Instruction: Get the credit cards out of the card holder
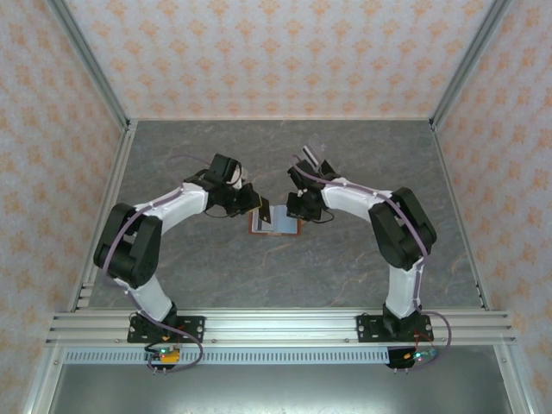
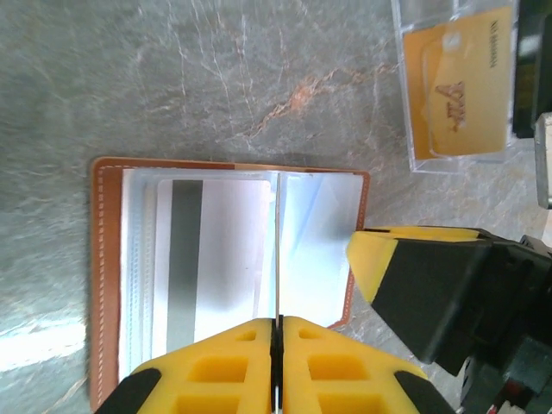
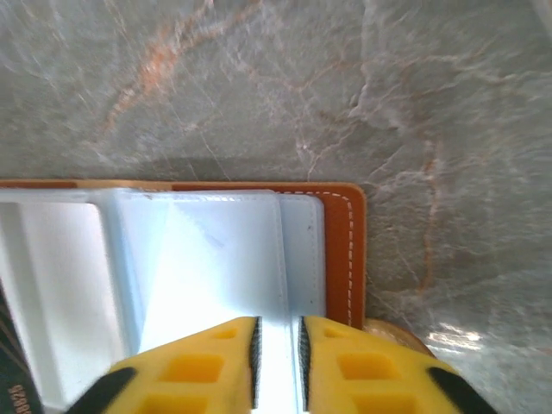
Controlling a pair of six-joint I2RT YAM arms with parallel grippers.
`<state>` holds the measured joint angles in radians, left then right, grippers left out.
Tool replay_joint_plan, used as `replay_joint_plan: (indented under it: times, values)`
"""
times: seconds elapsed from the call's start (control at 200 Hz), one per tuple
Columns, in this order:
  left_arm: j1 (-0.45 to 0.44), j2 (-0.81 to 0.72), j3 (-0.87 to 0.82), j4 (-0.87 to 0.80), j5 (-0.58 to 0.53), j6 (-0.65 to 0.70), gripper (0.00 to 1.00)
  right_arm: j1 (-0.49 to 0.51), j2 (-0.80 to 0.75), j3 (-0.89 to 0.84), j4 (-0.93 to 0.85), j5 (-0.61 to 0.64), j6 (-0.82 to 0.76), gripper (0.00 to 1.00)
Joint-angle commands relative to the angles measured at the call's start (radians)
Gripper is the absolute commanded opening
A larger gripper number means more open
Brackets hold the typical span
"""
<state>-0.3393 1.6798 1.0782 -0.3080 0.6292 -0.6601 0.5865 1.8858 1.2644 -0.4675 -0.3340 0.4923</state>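
The card holder (image 1: 278, 225) lies open and flat on the grey marbled table (image 1: 216, 259), midway between the two arms; its brown stitched rim frames pale inner pockets, and a white card with a grey stripe (image 2: 216, 259) sits in one pocket. The left gripper (image 2: 276, 332) is pinched tight on a thin sheet (image 2: 277, 250) standing edge-on over the holder's fold; whether this is a card or a plastic leaf, I cannot tell. The right gripper (image 3: 276, 336) hangs over the holder's other half near the stitched edge, its jaws a narrow slit apart with only pale lining between. Farther off, a clear plastic sleeve (image 2: 410, 159) holds a yellow-orange card (image 2: 453, 86).
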Motion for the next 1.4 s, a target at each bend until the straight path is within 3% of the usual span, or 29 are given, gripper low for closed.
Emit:
replay_joint_plan:
  times: [0.0, 0.12, 0.27, 0.47, 0.721, 1.046, 1.296, 1.391]
  values:
    - [0.005, -0.073, 0.019, -0.053, -0.029, 0.012, 0.10, -0.035, -0.147, -0.024, 0.082, -0.039, -0.029, 0.36]
    - [0.003, -0.120, 0.002, 0.019, 0.014, -0.048, 0.10, -0.064, -0.235, -0.053, 0.148, -0.127, -0.060, 0.56]
    - [-0.003, -0.159, -0.029, 0.191, 0.074, -0.173, 0.10, -0.117, -0.286, -0.084, 0.231, -0.276, -0.030, 0.66]
    - [-0.012, -0.135, -0.006, 0.372, 0.158, -0.298, 0.09, -0.190, -0.289, -0.100, 0.386, -0.540, 0.079, 0.70]
    - [-0.016, -0.083, 0.007, 0.564, 0.228, -0.427, 0.08, -0.221, -0.271, -0.105, 0.543, -0.675, 0.204, 0.69]
    - [-0.017, -0.094, -0.002, 0.604, 0.244, -0.454, 0.07, -0.224, -0.253, -0.103, 0.620, -0.716, 0.263, 0.54]
    - [-0.017, -0.088, -0.011, 0.611, 0.227, -0.485, 0.07, -0.229, -0.280, -0.098, 0.614, -0.701, 0.216, 0.18]
    - [-0.015, -0.095, -0.004, 0.576, 0.214, -0.474, 0.16, -0.234, -0.285, -0.071, 0.518, -0.658, 0.146, 0.07]
